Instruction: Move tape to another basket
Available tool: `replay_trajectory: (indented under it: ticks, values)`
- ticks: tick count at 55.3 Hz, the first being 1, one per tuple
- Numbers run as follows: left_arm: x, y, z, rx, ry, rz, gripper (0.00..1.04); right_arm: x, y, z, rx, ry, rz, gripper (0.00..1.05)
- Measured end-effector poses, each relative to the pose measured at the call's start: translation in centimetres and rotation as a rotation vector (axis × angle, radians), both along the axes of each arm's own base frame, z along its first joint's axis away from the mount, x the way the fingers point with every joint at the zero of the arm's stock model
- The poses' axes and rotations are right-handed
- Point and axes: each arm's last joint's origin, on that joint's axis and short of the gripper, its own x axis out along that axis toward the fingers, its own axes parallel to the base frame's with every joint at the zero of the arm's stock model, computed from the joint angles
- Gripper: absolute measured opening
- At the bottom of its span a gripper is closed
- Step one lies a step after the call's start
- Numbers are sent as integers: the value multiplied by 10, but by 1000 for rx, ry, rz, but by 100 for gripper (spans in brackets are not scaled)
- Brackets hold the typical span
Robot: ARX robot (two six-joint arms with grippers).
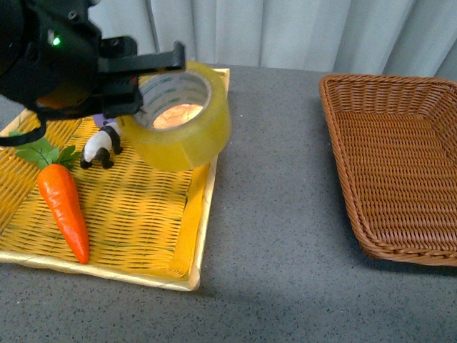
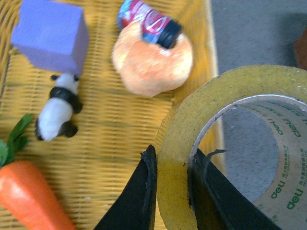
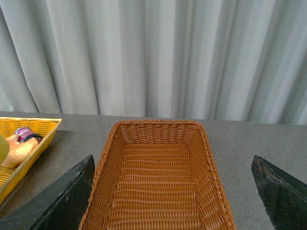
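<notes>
Tape (image 1: 191, 146) sits in my left pincer (image 1: 151, 76), clamped through its wall, with one finger inside the white printed core and the other against the yellow outer face. The left wrist view shows both black fingers pressed flat on that wall. The roll is tilted, its hole turned toward the front camera. It hangs over the far right corner of the yellow tray (image 1: 202, 214), overlapping the tray's right rim.

A wide band of grey surface (image 1: 278, 236) runs from that pale rim to the left rim of the basket (image 1: 341, 153), so the two are well apart. The basket's sides slope outward, and its right side runs past the edge of the front view. My right pincer (image 3: 172, 165) is spread wide, its two dark fingers either side of the basket's near end. Beyond it hangs a grey curtain (image 3: 153, 57).

By count there is one tape roll, one brown basket and one yellow tray. Five things lie in the tray: one carrot (image 1: 64, 207) with green leaves near the left side, one small panda (image 1: 100, 146), one purple block (image 2: 50, 33), one round orange plush piece (image 2: 151, 67), and one little bottle (image 2: 149, 23) resting on top of it. The panda stands between the carrot's leaves and the block, touching neither.
</notes>
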Motion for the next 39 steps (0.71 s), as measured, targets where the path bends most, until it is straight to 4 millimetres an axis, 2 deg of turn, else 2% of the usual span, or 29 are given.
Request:
replay_trajectory:
  ticks: [8, 23, 28, 30, 34, 39]
  values:
    - [5, -40, 18, 3, -81, -73, 16, 0, 0, 0, 0, 0, 0, 96]
    - [10, -93, 20, 17, -100, -195, 16, 0, 0, -1, 12, 26, -31, 96]
    - [12, -98, 22, 12, -107, -207, 16, 5, -3, 2, 32, 254, -311, 96]
    - [12, -99, 23, 13, -111, -210, 16, 9, -6, 4, 39, 291, -376, 96]
    - [12, -101, 25, 16, -118, -216, 16, 20, -11, 12, 69, 325, -405, 96]
    - [12, -102, 24, 34, -121, -229, 16, 42, -17, 34, 140, 324, -336, 96]
